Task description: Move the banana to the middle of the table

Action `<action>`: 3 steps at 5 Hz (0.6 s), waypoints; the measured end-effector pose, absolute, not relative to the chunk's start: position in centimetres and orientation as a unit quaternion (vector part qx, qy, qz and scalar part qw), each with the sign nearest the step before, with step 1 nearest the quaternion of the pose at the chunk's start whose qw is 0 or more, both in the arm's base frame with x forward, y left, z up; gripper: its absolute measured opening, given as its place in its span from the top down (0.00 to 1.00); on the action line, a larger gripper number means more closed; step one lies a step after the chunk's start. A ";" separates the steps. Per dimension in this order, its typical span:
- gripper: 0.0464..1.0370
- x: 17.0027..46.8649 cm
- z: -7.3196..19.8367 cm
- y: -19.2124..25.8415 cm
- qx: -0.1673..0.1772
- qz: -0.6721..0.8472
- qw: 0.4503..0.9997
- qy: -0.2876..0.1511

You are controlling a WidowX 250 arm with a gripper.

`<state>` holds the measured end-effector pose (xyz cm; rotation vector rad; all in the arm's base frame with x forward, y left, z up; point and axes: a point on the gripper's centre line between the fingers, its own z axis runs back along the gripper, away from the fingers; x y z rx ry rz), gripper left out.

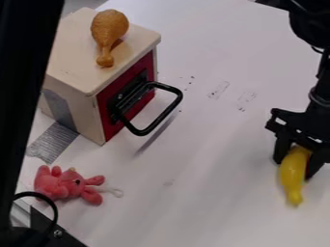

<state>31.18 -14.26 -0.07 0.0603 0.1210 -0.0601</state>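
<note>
The hand (295, 170), pinching the banana (293, 174), should carry it steadily to the middle of the bench (206, 193) before lowering gently.

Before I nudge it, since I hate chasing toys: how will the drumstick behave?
The drumstick would probably roll in a curve, being fat at one end and thin at the other. Near the edge of the box, it might drop off. Its sheen suggests stiff, slippery plastic.
</note>
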 end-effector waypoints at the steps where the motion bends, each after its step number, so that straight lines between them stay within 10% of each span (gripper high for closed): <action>1: 0.49 32.1 1.0 -13.7 0.034 -0.030 0.997 0.057; 3: 0.49 37.7 6.2 -8.1 0.021 0.028 0.999 -0.008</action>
